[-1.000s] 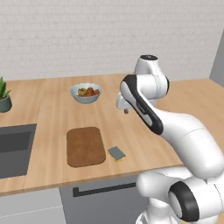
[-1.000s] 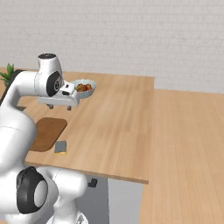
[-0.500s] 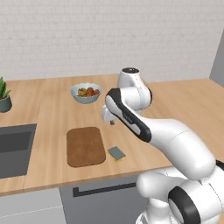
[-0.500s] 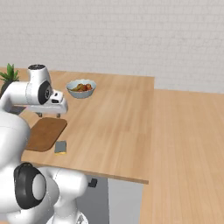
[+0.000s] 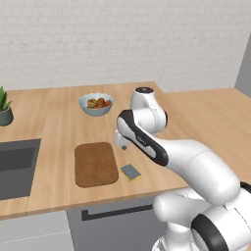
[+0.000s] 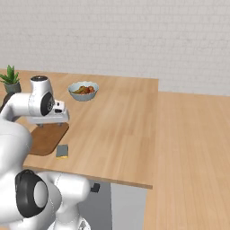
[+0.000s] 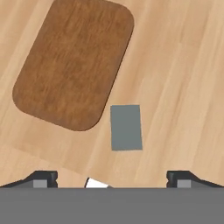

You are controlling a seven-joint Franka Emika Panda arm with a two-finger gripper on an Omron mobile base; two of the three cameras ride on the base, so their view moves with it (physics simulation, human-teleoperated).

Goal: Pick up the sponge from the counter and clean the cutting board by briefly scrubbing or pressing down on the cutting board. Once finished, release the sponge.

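The sponge (image 5: 130, 172) lies flat on the counter (image 5: 59, 122), just right of the cutting board (image 5: 95, 164) and near the front edge. My gripper (image 5: 122, 145) hangs above the gap between board and sponge, pointing down. In the hand view the grey-green sponge (image 7: 126, 127) sits a little above and between the two fingertips (image 7: 41, 177), which stand wide apart with nothing between them. The dark brown cutting board (image 7: 74, 61) lies to its upper left there. From the right base view, the sponge (image 6: 62, 151) rests beside the board (image 6: 47, 138), below the gripper (image 6: 54, 122).
A bowl of fruit (image 5: 96, 104) stands behind the board. A dark sink (image 5: 14, 166) is set into the counter at left, with a potted plant (image 5: 4, 108) behind it. The counter's front edge runs close to the sponge.
The arm has swung toward the counter's front and lowered, bringing the hand from near the bowl to above the sponge. Board and sponge have not moved.
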